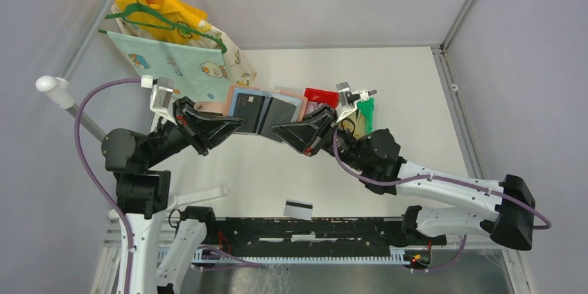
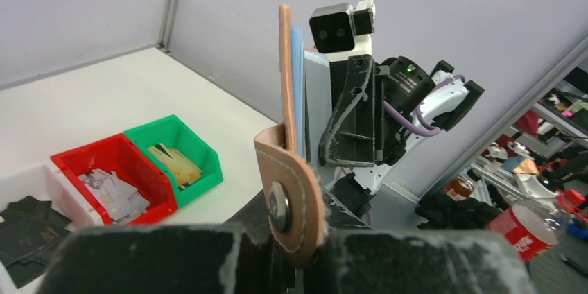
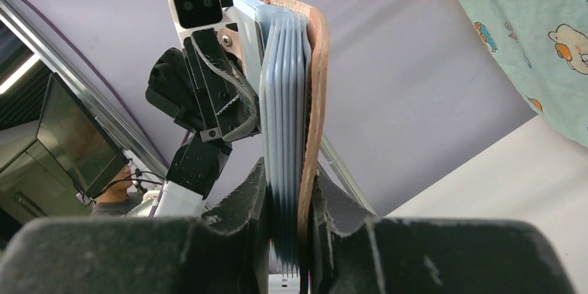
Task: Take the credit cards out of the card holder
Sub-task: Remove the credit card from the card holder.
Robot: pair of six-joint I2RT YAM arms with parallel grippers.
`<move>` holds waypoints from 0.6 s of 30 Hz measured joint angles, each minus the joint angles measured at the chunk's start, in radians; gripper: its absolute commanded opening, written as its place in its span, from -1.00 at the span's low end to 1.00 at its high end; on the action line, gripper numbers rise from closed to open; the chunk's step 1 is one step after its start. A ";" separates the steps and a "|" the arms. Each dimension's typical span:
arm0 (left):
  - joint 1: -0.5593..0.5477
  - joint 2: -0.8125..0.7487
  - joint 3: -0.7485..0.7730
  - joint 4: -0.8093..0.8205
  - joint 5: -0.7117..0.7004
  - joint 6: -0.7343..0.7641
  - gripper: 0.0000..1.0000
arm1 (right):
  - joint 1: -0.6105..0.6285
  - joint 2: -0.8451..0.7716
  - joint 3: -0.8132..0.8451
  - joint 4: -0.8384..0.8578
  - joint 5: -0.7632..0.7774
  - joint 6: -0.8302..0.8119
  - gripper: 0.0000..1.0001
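Above the table [image 1: 277, 169], on the top camera, I've got the card holder [image 1: 267, 112] spread open in the air between both arms, and a white card [image 1: 297, 209] lies flat near the bases. Left wrist: the left gripper [image 2: 291, 238] is pinched on the card holder's edge at the snap tab [image 2: 295, 193]. Right wrist: the right gripper [image 3: 288, 238] is clamped over the blue pockets and leather cover.
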 measured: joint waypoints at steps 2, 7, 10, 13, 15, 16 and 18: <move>-0.001 0.004 0.005 0.001 0.010 0.001 -0.96 | 0.000 0.000 -0.008 0.012 0.000 0.001 -0.37; -0.001 0.029 0.032 -0.041 0.049 0.035 -0.96 | -0.004 -0.026 -0.049 0.025 -0.002 -0.002 0.40; -0.001 0.052 0.055 -0.084 0.076 0.073 -0.96 | -0.024 -0.048 -0.052 0.014 -0.018 -0.007 0.60; -0.001 0.068 0.071 -0.126 0.103 0.109 -0.96 | -0.066 -0.063 -0.050 0.002 -0.053 -0.007 0.75; -0.001 0.077 0.088 -0.169 0.121 0.143 -0.96 | -0.109 -0.068 -0.042 -0.023 -0.090 -0.012 0.78; -0.001 0.084 0.101 -0.196 0.129 0.168 -0.97 | -0.129 -0.070 -0.037 -0.040 -0.104 -0.018 0.80; -0.001 0.100 0.131 -0.250 0.147 0.224 -0.97 | -0.174 -0.076 -0.022 -0.093 -0.139 -0.047 0.88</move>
